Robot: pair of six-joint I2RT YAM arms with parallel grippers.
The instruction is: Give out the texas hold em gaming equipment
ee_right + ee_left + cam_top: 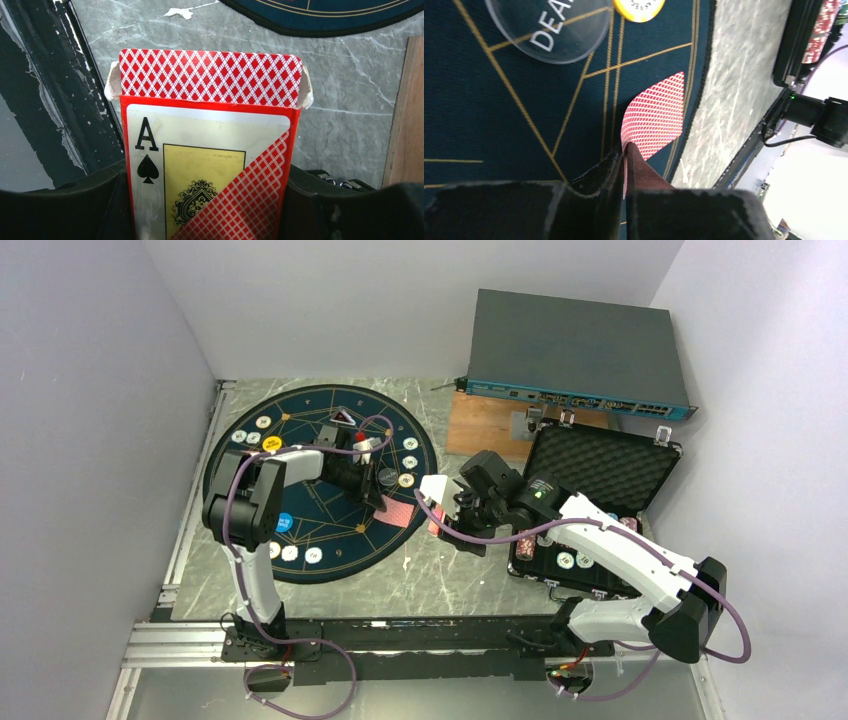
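A red-backed playing card [654, 117] lies curved just inside the right edge of the navy mat [484, 115], and my left gripper [624, 150] is shut on its near end. The top view shows that card [398, 512] by the left gripper [378, 498]. My right gripper [207, 200] is shut on a red card box [210, 165] with an ace of spades face. Red-backed cards [210, 77] stick out of the box's open top. It hangs above the table just right of the mat [440, 502]. Whitish chips [409, 462], a yellow disc [271, 444] and a blue disc [284, 522] sit around the mat.
A clear dealer disc [549, 30] and a yellow chip [639, 5] lie on the mat ahead of the left gripper. The open black foam-lined case [600, 470] holds more chips [566, 560] at right. A grey rack unit [575, 350] rests on a wooden board [490, 425] at the back.
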